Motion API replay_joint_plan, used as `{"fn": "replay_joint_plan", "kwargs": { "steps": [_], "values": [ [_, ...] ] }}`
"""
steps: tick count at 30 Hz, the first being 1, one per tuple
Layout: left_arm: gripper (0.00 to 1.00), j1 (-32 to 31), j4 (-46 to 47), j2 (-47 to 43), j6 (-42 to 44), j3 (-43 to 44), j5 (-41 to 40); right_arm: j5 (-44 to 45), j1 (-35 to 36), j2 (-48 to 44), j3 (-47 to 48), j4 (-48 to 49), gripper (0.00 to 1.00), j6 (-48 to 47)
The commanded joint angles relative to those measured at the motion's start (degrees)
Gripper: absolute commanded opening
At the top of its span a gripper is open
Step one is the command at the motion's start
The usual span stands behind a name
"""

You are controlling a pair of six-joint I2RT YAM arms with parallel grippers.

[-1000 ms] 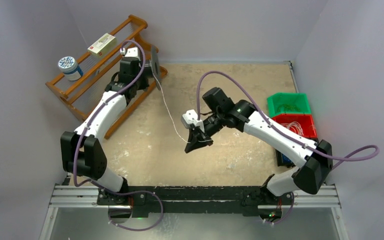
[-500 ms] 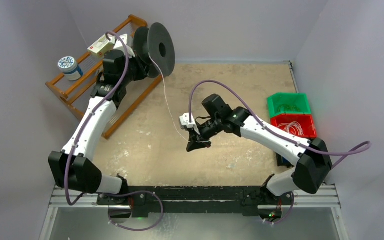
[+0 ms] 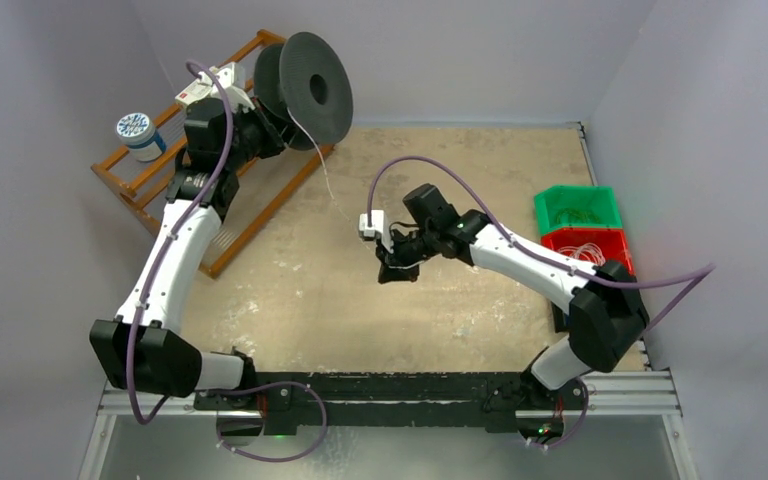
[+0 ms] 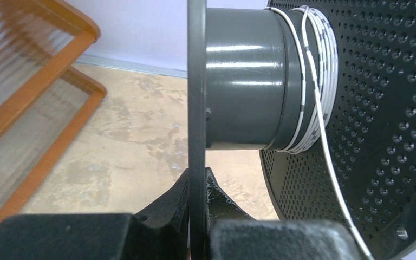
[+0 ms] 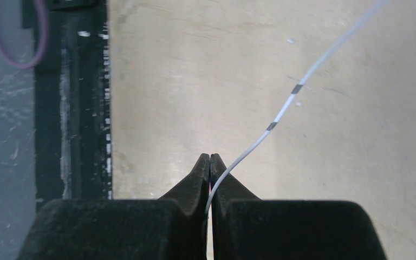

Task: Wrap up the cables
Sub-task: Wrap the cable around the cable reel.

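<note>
Above the sandy tabletop [image 3: 290, 290], the left gripper [image 4: 197, 181] clamps the spool [image 4: 244, 81] and the right gripper [image 5: 210, 162] pinches the cable [image 5: 281, 111], which may slip free or wind loosely if tension drops.

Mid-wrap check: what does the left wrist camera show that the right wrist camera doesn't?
Only left wrist: the left end effector shut on the flange edge of a dark spool, turns of cable wound on its hub, and the wooden rack. Only right wrist: the right end effector shut on the free run of cable, plus the black rail and a purple cord loop. Both: the white, dark-banded cable and the tan tabletop.
</note>
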Motion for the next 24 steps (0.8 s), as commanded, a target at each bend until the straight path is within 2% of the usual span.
{"fn": "replay_joint_plan", "kwargs": {
  "steps": [1,4,7,9,12,15,19,24],
  "values": [
    [0.00,0.85,8.81,-4.57,-4.01,1.26,6.82,5.09,-3.62,2.89,-0.37,2.15,0.00,3.77],
    [0.00,0.89,8.44,-5.06,-4.84,1.88,6.02,6.77,-5.08,4.75,-0.40,1.79,0.00,3.55],
    [0.00,0.94,4.13,-4.94,-3.98,4.22,-2.75,6.97,-4.80,3.67,-1.26,2.01,0.00,2.05],
    [0.00,1.14,3.93,-4.69,-2.91,5.03,-4.68,9.45,-4.57,2.69,-1.54,2.70,0.00,2.92],
    [0.00,1.75,5.25,-4.57,-3.58,4.40,-0.09,13.63,-6.87,2.77,-1.81,4.57,0.00,7.43],
    [0.00,1.77,7.59,-5.16,-3.68,2.66,9.12,15.00,-12.75,3.74,-0.92,5.41,0.00,10.24],
    [0.00,1.78,7.59,-6.84,-0.88,0.55,17.60,12.07,-20.21,4.89,1.92,4.74,0.00,11.53],
    [0.00,1.78,6.09,-8.71,2.87,-1.92,24.90,10.11,-23.74,4.21,4.86,3.88,0.00,11.09]
  ]
}}
